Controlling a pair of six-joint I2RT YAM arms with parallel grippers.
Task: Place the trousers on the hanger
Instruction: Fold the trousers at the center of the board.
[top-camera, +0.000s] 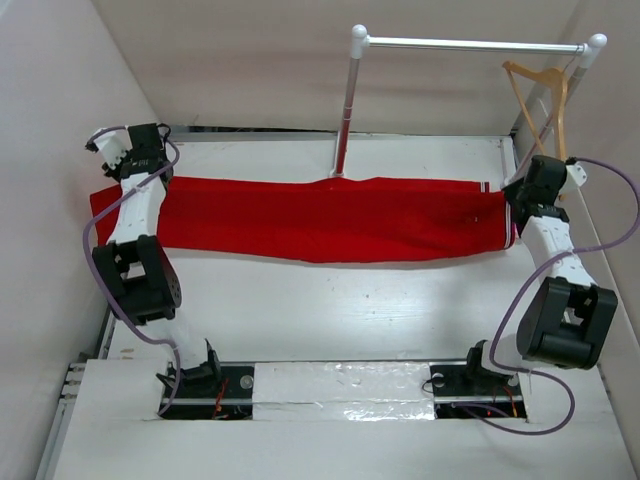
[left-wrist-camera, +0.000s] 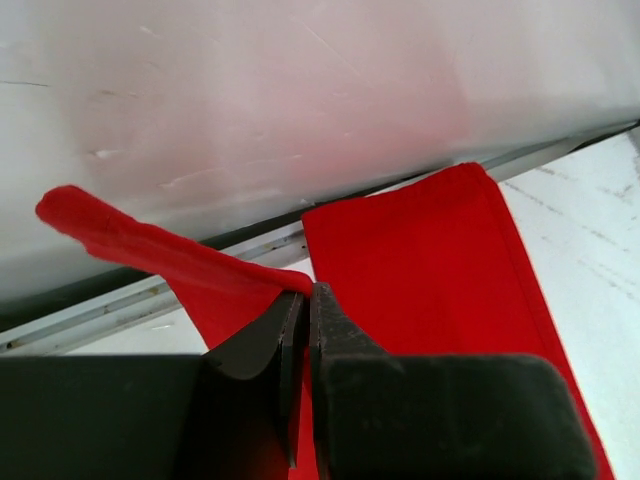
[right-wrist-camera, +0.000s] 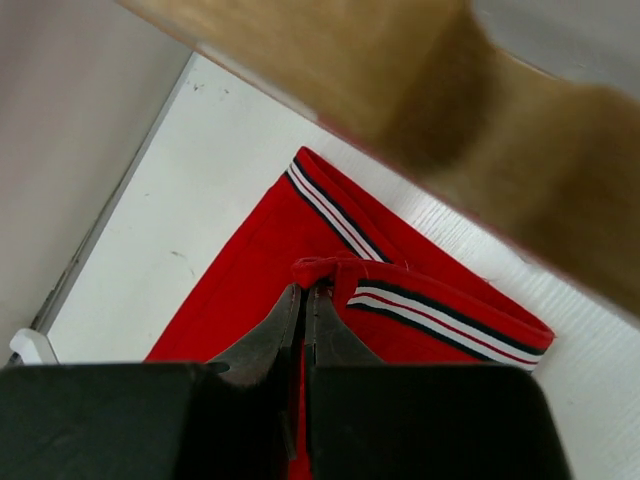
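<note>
The red trousers (top-camera: 330, 218) are held stretched left to right above the white table, striped end at the right. My left gripper (top-camera: 128, 170) is shut on the plain left end, its cloth pinched and lifted between the jaws (left-wrist-camera: 300, 295). My right gripper (top-camera: 517, 205) is shut on the striped end, a red fold held at the jaw tips (right-wrist-camera: 306, 285), with the white stripes (right-wrist-camera: 440, 315) beside them. The tan wooden hanger (top-camera: 542, 95) hangs on the rail at the back right, just above my right gripper; it shows blurred and close in the right wrist view (right-wrist-camera: 430, 90).
A white-and-metal clothes rail (top-camera: 470, 44) stands at the back; its left post (top-camera: 346, 110) meets the table just behind the trousers' middle. Walls close in on the left (top-camera: 50, 150) and right. A raised shelf (top-camera: 330, 385) runs along the near edge by the arm bases.
</note>
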